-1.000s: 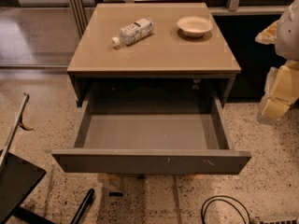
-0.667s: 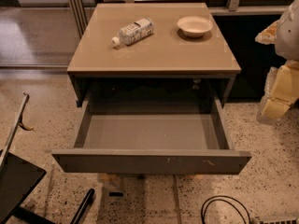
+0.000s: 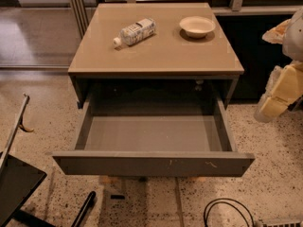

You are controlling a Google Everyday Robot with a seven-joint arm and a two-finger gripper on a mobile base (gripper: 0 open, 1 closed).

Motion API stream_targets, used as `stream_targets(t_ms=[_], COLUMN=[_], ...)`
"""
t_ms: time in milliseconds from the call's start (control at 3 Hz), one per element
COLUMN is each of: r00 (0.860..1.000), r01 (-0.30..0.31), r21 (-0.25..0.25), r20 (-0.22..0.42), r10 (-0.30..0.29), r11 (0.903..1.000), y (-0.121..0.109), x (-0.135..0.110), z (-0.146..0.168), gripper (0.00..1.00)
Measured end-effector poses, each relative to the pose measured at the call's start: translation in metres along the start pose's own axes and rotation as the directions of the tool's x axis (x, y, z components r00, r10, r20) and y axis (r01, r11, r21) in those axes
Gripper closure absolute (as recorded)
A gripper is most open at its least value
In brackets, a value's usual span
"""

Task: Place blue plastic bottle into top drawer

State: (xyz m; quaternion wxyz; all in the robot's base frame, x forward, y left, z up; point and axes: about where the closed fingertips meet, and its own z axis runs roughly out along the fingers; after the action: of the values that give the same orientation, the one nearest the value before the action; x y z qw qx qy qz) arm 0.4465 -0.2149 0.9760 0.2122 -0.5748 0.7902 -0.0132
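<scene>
The blue plastic bottle (image 3: 135, 31) lies on its side on the tan tabletop (image 3: 156, 56), at the back left, with its white cap pointing front-left. The top drawer (image 3: 151, 163) is pulled fully open below the tabletop and nothing shows inside it. Its scratched grey front panel faces me. My gripper (image 3: 271, 107) hangs at the right edge of the view, beside the table's right side, well away from the bottle and holding nothing.
A white round bowl (image 3: 197, 25) stands on the tabletop at the back right. A dark frame (image 3: 19, 183) stands on the speckled floor at the front left. A black cable (image 3: 227, 212) loops on the floor at the front right.
</scene>
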Motion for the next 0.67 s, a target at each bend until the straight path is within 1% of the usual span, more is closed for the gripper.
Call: stream_targets(t_ms=[333,667], r00=[0.991,0.964], r01=[-0.032,-0.005], r21=[0.041,0.090], r20=[0.128,0.263], r10=[0.026,-0.019], r11=[0.9987,0.9960], y=[-0.023,-0.064], x=[-0.011,-0.042], z=[0.016,0.036], gripper=[0.00,0.00])
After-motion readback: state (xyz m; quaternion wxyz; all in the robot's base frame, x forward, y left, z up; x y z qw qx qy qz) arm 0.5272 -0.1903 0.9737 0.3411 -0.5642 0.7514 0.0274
